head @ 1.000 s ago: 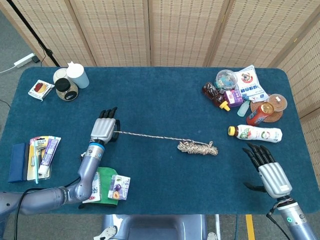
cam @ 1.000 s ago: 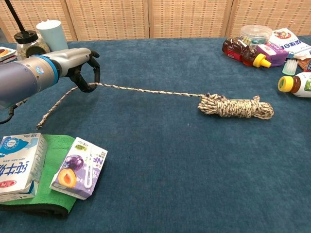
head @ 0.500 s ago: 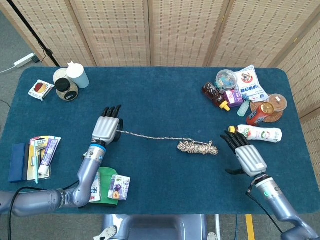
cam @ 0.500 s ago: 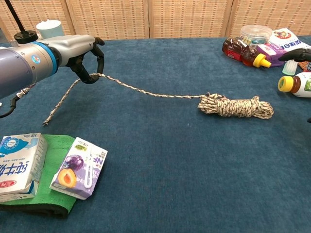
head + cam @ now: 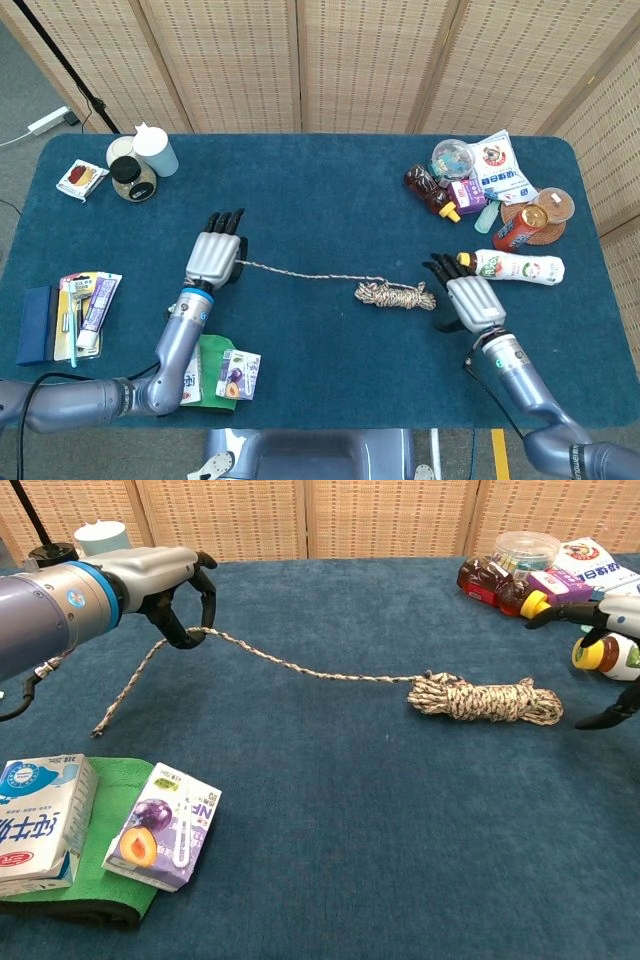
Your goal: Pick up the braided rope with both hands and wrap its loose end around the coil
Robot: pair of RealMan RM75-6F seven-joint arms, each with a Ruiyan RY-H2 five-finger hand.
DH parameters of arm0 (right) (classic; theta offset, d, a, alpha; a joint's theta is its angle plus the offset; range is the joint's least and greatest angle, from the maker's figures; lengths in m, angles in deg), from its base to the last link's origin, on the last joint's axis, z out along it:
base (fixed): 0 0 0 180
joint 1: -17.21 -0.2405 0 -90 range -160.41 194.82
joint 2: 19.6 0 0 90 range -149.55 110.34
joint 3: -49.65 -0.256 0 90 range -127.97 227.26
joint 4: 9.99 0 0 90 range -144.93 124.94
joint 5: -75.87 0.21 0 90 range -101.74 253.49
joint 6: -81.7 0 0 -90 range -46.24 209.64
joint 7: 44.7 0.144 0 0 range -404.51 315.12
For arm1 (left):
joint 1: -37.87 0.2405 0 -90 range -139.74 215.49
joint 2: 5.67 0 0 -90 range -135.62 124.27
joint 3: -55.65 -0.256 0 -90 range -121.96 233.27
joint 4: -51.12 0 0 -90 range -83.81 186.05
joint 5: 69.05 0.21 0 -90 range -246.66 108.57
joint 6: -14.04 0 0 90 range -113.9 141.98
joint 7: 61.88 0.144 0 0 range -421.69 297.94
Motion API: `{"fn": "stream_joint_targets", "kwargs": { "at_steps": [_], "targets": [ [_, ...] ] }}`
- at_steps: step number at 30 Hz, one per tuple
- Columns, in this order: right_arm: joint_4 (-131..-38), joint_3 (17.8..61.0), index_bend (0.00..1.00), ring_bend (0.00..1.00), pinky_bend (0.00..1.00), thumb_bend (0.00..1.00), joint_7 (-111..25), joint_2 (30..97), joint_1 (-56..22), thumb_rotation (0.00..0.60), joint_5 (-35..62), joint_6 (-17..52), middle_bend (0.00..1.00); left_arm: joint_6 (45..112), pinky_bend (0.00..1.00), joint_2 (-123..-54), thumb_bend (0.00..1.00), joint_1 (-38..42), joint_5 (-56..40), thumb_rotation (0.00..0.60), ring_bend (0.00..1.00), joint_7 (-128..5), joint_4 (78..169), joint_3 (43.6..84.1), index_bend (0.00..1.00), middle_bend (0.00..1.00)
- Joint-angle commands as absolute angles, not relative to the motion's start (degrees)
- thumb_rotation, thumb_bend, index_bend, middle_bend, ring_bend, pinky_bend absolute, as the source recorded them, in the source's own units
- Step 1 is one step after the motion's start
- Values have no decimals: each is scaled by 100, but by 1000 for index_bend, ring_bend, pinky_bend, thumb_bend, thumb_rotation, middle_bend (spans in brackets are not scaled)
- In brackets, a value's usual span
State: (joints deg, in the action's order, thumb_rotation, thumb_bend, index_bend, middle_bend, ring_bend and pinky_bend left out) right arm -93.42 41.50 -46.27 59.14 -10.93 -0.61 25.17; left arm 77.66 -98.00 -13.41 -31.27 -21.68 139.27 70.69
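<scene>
While the left hand (image 5: 212, 258) kept its curled fingers hooked around the loose end of the braided rope (image 5: 300, 668), holding it lifted off the table (image 5: 320, 200), the right hand (image 5: 468, 300) had come in from the near right corner, where it hung a second before, to a spot just beside the coil (image 5: 396, 295). Its fingers were spread and held nothing, and it had not touched the coil. In the chest view the right hand (image 5: 610, 630) showed only at the right edge, fingertips arched above the cloth. The left hand (image 5: 170, 585) had risen a little over that second, so the strand sloped down from it to the coil (image 5: 485, 699), while the free tail dropped from the hand to the cloth on its near side.

Bare cloth lay all round the coil towards the front edge and the far edge. Behind the right hand, a lying bottle (image 5: 510, 266) sat close by, with a cluster of snacks and bottles (image 5: 480, 185) beyond it. Near the left forearm lay a green cloth (image 5: 95, 780) carrying two cartons (image 5: 160, 825).

The coil rested right of the table's middle, well apart from the left hand and just left of the right hand.
</scene>
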Motion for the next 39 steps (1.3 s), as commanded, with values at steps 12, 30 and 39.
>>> {"fn": "stream_joint_targets", "kwargs": {
  "at_steps": [12, 30, 39],
  "targets": [
    [-9218, 4008, 175, 24, 282, 174, -5412, 6627, -1461, 600, 758, 2820, 122, 7765, 0, -9762, 404, -1370, -3176, 600, 0, -2191, 13933, 7058, 572, 0],
    [-8936, 3862, 299, 122, 342, 319, -5842, 6960, -1673, 600, 1311, 2820, 230, 7779, 0, -9772, 403, -1410, -3208, 600, 0, -2211, 13911, 7053, 572, 0],
    [-8785, 3882, 424, 260, 516, 502, -5862, 7081, -1726, 600, 1343, 2799, 378, 7770, 0, -9717, 404, -1416, -3266, 600, 0, -2227, 13934, 7077, 572, 0]
  ]
}}
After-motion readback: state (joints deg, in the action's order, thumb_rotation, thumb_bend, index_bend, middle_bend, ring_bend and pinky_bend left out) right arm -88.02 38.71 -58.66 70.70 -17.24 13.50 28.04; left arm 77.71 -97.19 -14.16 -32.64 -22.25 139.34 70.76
